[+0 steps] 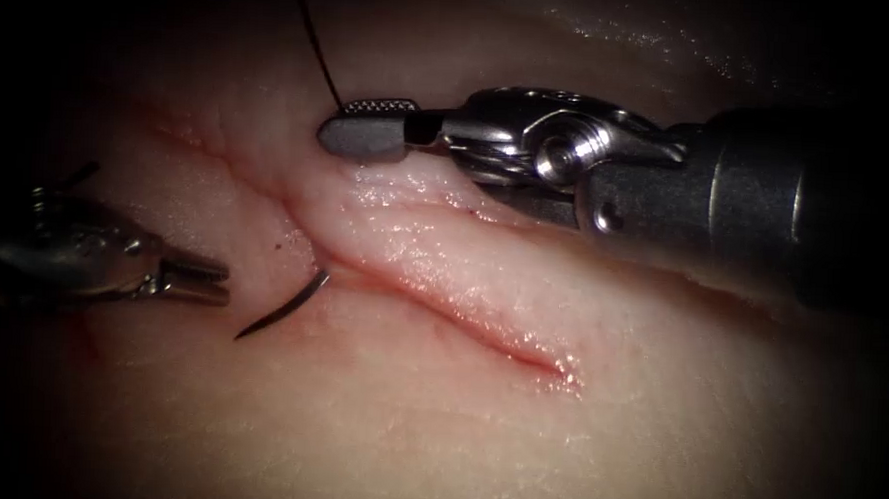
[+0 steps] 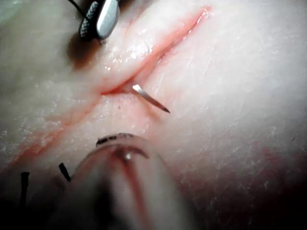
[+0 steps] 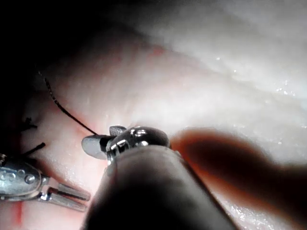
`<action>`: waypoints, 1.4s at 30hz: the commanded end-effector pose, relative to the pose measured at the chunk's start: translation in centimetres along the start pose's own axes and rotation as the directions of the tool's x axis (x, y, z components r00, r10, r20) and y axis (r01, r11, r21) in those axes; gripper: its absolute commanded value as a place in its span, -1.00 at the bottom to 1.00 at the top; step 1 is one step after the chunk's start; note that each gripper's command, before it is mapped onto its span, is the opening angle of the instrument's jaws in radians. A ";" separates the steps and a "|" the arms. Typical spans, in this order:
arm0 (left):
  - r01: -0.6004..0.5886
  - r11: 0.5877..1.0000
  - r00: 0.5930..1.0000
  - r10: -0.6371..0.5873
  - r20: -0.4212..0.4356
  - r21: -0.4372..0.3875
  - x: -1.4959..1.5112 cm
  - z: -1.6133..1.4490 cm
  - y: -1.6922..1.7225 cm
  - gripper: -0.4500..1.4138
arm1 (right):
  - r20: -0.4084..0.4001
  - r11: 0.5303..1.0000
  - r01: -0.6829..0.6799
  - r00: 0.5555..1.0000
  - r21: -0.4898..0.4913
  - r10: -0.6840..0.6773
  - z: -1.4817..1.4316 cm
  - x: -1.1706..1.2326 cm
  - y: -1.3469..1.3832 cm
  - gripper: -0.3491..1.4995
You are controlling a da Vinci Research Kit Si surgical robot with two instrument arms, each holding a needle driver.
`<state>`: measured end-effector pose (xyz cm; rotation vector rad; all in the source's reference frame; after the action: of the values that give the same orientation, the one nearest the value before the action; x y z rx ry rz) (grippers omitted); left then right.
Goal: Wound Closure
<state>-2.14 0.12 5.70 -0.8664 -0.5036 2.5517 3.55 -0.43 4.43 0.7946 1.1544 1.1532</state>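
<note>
The cut (image 1: 442, 299) runs slantwise across the pale tissue (image 1: 437, 429). The curved needle (image 1: 284, 311) sits in the tissue: its pointed end sticks out of the surface on the cut's left side, and the middle is buried under the wound edge. My right tool holds its rear end. It also appears in the left wrist view as the needle (image 2: 151, 98). My left tool (image 1: 226, 283) lies just left of the needle tip, jaws slightly open and holding nothing. My right tool (image 1: 332, 121) hovers above the cut's right edge, shut on the needle's rear end at the dark thread (image 1: 318, 49), which rises out of view.
Short cut ends of thread (image 1: 79, 176) stick up behind the left tool, seen too as thread ends (image 2: 64, 171). A streak of red fluid (image 1: 86, 332) marks the tissue below the left tool. The right tool's thick shaft (image 1: 747, 203) spans the right of the wound.
</note>
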 end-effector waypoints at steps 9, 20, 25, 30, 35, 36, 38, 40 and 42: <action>-0.198 0.980 0.973 0.193 -0.126 -0.033 0.06 0.15 -0.14 -0.15 | -0.076 0.997 0.000 0.997 0.073 0.005 -0.54 0.45 0.19 0.35; -0.335 0.941 0.917 0.314 -0.246 -0.051 0.44 0.43 -0.09 0.17 | -0.077 0.997 0.008 0.997 0.075 -0.002 -0.57 0.42 0.20 0.27; -0.385 0.920 0.881 0.344 -0.325 -0.072 0.56 0.48 -0.05 0.17 | -0.078 0.997 0.011 0.997 0.074 -0.005 -0.56 0.40 0.21 0.20; -0.409 0.911 0.859 0.365 -0.358 -0.051 0.59 0.43 -0.05 -0.05 | -0.079 0.997 0.015 0.997 0.072 -0.009 -0.53 0.37 0.23 0.13; -0.415 0.908 0.855 0.369 -0.365 -0.053 0.60 0.46 -0.03 -0.26 | -0.081 0.997 0.019 0.997 0.068 -0.013 -0.48 0.33 0.23 0.11; -0.417 0.907 0.854 0.371 -0.365 -0.054 0.59 0.46 -0.03 -0.57 | -0.081 0.997 0.019 0.997 0.068 -0.014 -0.48 0.33 0.23 0.07; -0.406 0.912 0.859 0.358 -0.365 -0.062 0.57 0.47 -0.03 -1.00 | -0.081 0.997 0.019 0.997 0.068 -0.013 -0.48 0.33 0.23 0.06; -0.383 0.921 0.870 0.332 -0.365 -0.075 0.56 0.46 -0.03 -1.00 | -0.081 0.997 0.019 0.997 0.068 -0.013 -0.48 0.32 0.23 0.00; -0.340 0.935 0.885 0.283 -0.371 -0.098 0.56 0.45 -0.04 -1.00 | -0.081 0.997 0.019 0.997 0.068 -0.013 -0.48 0.32 0.23 -0.04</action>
<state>-2.78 0.35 5.71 -1.5305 -0.5131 2.5290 2.95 -0.11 4.41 0.7959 1.2687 1.1481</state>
